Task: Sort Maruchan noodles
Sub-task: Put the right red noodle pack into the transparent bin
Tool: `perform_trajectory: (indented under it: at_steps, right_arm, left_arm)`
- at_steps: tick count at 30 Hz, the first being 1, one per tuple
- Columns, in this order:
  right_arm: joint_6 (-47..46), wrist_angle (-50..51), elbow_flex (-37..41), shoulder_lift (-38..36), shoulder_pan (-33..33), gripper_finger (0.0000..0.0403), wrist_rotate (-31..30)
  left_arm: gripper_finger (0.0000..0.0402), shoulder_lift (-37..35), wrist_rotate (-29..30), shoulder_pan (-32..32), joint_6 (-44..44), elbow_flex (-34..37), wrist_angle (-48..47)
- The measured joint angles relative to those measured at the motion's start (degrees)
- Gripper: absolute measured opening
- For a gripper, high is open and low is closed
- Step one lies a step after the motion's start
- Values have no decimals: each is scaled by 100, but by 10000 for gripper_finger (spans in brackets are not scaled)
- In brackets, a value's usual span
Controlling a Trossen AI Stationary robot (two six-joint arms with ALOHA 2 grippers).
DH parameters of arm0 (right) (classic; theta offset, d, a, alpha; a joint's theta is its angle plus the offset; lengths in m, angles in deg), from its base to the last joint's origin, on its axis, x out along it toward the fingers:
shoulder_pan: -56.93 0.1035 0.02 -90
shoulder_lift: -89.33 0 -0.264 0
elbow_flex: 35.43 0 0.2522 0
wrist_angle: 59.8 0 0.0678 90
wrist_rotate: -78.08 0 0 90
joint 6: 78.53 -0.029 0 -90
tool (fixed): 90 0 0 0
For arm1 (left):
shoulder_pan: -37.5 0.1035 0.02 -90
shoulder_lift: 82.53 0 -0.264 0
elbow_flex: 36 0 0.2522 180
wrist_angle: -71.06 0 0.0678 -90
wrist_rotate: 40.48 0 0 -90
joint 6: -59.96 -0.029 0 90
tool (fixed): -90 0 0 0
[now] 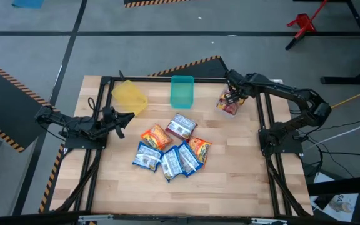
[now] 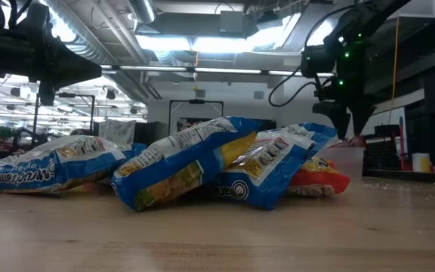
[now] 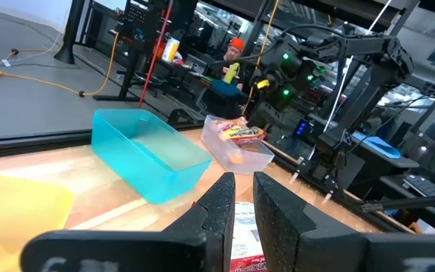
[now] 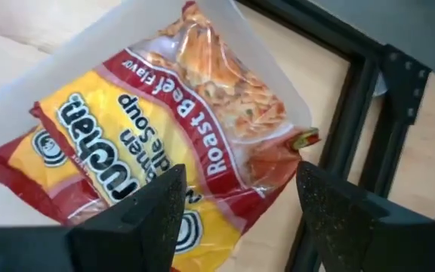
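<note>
The Maruchan noodles lie in a loose pile (image 1: 170, 149) at mid-table, blue-and-white and orange packets overlapping, with a red-and-silver one (image 1: 181, 126) at the far side. Two red-and-yellow packets overlap in the clear bin (image 1: 229, 105) at the far right. My right gripper (image 4: 240, 189) hangs just above that bin, pointing steeply down, its fingers closed on the upper packet. My left gripper (image 1: 125, 120) rests level at the table's left, its fingers a narrow gap apart (image 3: 244, 193) with nothing between them.
A yellow bin (image 1: 130, 97) and a teal bin (image 1: 181, 90) stand along the far edge, left of the clear bin. A black frame rail (image 4: 353, 128) runs close beside the clear bin. Bare wood lies near the table's front edge (image 1: 186, 197). A person (image 3: 232, 53) sits beyond the table.
</note>
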Motion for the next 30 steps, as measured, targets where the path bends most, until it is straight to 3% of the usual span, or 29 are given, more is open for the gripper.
perform_trajectory:
  at_steps: [5,14,21,26,30]
  right_arm:
    - [175,-59,0,-5,7,237,99]
    - [1577,44,-2,-819,13,237,1729]
    - [2320,1149,-6,-1434,139,237,1142]
    - [2758,980,-4,-1461,791,237,835]
    - [3011,966,-4,-1326,1451,237,127]
  left_arm:
    - [44,0,0,0,0,0,0]
    - [44,1,0,0,0,0,0]
    - [44,1,2,0,-2,0,0]
    - [44,0,2,0,-17,0,0]
    - [44,1,2,0,2,0,0]
